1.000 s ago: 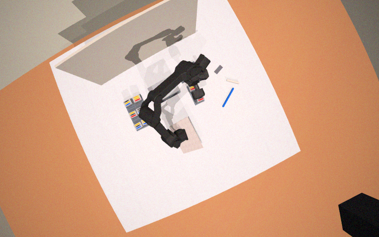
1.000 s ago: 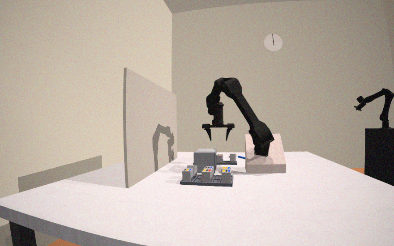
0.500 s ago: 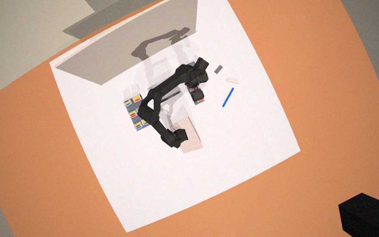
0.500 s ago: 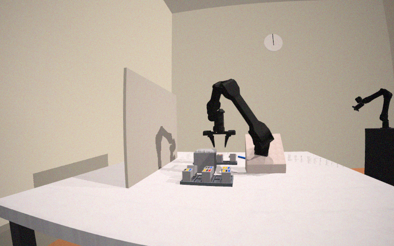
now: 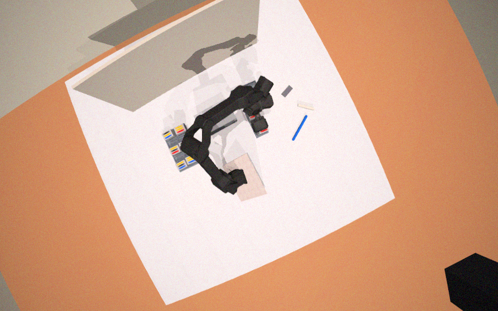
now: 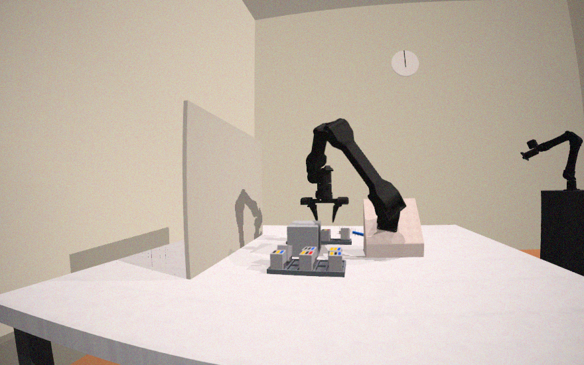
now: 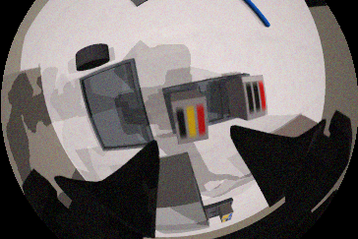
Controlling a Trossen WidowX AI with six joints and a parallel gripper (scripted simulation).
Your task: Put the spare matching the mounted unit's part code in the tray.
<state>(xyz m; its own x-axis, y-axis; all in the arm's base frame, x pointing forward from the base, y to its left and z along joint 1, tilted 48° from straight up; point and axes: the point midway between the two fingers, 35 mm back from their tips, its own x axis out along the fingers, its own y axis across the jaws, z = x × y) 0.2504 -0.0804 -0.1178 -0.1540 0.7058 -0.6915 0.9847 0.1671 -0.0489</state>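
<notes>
Black gripper (image 5: 260, 124) (image 6: 325, 220) (image 7: 195, 139) is seen with fingers apart, nothing held between them; a grey block striped black, yellow and red (image 7: 192, 120) is seated in the small dark rack (image 7: 217, 104), near the shallow grey tray (image 7: 114, 107).

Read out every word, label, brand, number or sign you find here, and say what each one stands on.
No words, numbers or brands can be read.
Colour stripes only:
"black, yellow, red" on a grey block.
"black, black, red" on a second grey block.
Striped grey blocks in the larger dark rack: too small to read surely.
Round white wall clock: no numerals visible.
</notes>
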